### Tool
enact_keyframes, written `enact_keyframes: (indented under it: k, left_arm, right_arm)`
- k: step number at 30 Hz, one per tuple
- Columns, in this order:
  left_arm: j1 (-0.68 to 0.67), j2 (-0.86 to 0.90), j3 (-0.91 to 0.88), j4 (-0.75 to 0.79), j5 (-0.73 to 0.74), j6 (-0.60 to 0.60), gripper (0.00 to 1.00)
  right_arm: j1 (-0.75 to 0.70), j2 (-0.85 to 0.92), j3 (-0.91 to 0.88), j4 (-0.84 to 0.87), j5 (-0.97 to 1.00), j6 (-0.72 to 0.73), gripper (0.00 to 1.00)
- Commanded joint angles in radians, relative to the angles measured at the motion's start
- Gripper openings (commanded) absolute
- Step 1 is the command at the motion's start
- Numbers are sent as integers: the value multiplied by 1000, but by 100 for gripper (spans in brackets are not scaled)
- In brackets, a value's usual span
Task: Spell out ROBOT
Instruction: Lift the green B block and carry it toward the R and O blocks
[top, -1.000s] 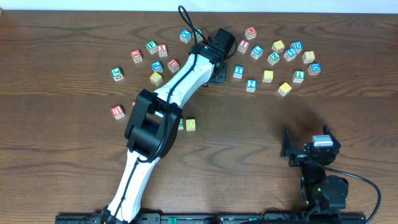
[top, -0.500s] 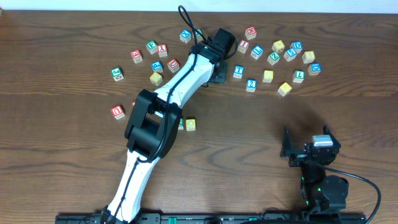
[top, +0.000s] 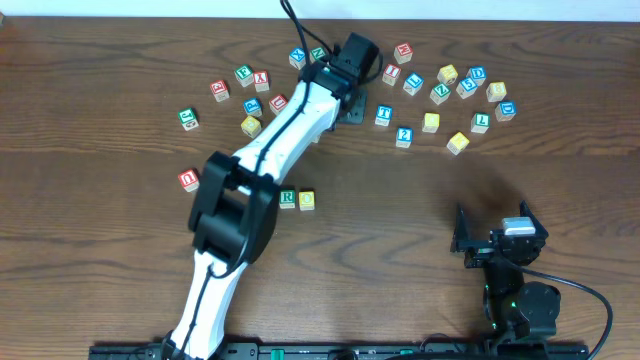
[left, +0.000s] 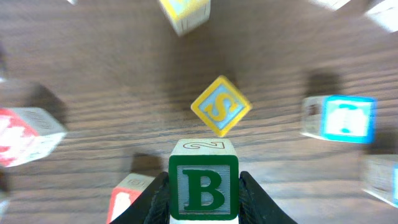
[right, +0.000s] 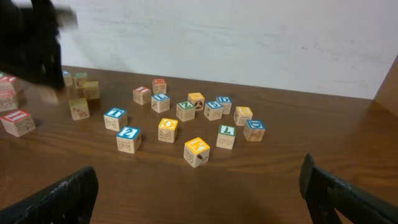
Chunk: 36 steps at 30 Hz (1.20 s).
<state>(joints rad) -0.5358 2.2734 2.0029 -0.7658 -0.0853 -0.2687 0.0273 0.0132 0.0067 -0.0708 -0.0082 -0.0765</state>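
My left gripper (left: 203, 200) is shut on a green B block (left: 203, 190) and holds it above the table among the scattered letter blocks. A yellow S block (left: 221, 106) lies just beyond it. In the overhead view the left gripper (top: 352, 108) is at the far middle of the table and hides the B block. A green R block (top: 287, 199) and a yellow O block (top: 307, 200) stand side by side near the table's middle. My right gripper (top: 495, 243) is open and empty at the near right, and it also shows in the right wrist view (right: 199, 199).
Several letter blocks lie at the far left around a yellow block (top: 250, 126), and more at the far right around another yellow block (top: 457, 143). A red block (top: 189, 180) stands alone at the left. The left arm (top: 270, 150) stretches diagonally across the table.
The left arm has swung a little to the left and away with the B block in its gripper, which uncovers the R block beside the O. The right arm has not moved.
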Motion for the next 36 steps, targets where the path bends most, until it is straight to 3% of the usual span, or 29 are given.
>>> enact_keyframes:
  k: [1,7,14,21,36]
  left_arm:
    - [3,-96,-7,-15,-14,13,28]
    - [2,-214,-7,-84,-40,12,26]
    - [0,-352,-8,-246,-72,-89,13]
    - [-53,-393,-8,-383,-136,-138,9]
    - [-222,-394,-222,-275,-193,-232,8]
  right_arm:
    - [-7,0,-1,-5,-5,12,99]
    - [-7,0,-1,-5,-5,12,99]
    - [-7,0,-1,-4,-5,12,99]
    - [-7,0,-1,-5,-5,12,99]
    - [-7,0,-1,-4,-5,12,99]
